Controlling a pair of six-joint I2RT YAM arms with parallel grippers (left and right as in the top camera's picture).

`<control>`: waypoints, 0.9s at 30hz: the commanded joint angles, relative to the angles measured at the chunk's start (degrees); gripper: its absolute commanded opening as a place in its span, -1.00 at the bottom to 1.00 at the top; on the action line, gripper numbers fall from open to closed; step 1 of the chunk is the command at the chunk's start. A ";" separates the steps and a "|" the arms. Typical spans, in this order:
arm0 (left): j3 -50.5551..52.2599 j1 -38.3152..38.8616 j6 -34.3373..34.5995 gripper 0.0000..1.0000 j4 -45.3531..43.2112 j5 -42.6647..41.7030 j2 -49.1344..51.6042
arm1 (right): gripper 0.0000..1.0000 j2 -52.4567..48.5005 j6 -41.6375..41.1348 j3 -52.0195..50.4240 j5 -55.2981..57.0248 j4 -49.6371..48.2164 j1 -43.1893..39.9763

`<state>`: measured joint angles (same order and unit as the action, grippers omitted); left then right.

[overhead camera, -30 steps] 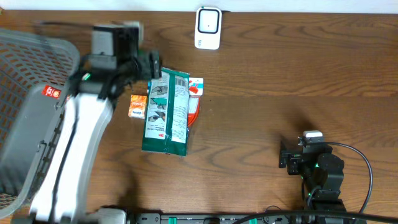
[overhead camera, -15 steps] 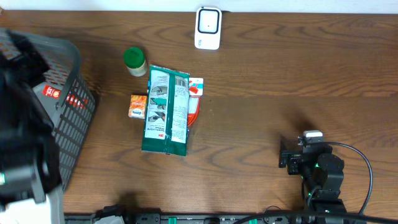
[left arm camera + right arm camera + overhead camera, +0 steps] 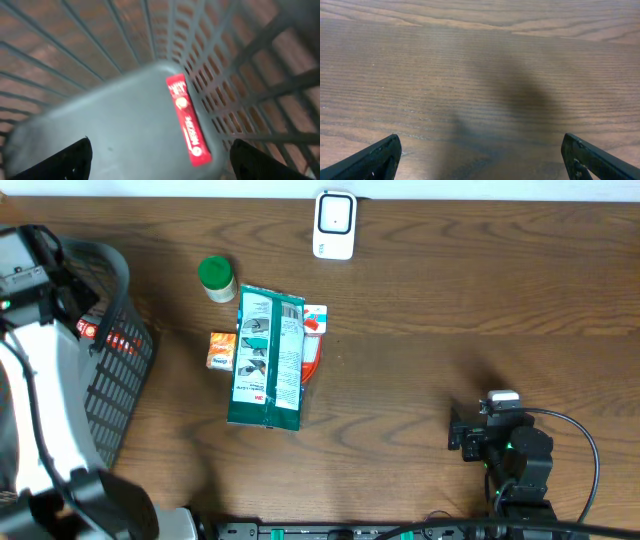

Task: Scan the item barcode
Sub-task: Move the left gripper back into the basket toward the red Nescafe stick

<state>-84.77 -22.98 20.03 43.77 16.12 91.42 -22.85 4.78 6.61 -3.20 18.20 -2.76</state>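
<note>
- Nearest, on the right, the right hand (image 3: 480, 142) hovers over bare worktop (image 3: 450, 300), its jaws spread wide with nothing between them.
- On the left, the left hand (image 3: 161, 150) hangs inside the grey basket (image 3: 115, 370), jaws wide apart and empty, above the grey floor with a red-wrapped bar lying on it.
- Mid-worktop, the green packet (image 3: 267, 360) lies flat, partly covering a red-and-white item (image 3: 314, 320).
- A small orange box (image 3: 221, 350) sits just beside the packet's left edge.
- Further back, a green-lidded jar (image 3: 215, 277) stands upright near the packet's far left corner.
- Farthest off, the white scanner (image 3: 335, 224) rests at the worktop's far edge, well apart from both hands.
</note>
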 commanded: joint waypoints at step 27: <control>0.22 -0.85 9.64 0.87 -1.42 -5.01 11.45 | 0.98 0.07 -1.09 -0.04 -0.24 -0.17 -0.15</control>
<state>-84.77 -23.53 28.93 42.37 10.79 101.82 -22.85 4.56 6.61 -3.20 18.20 -2.76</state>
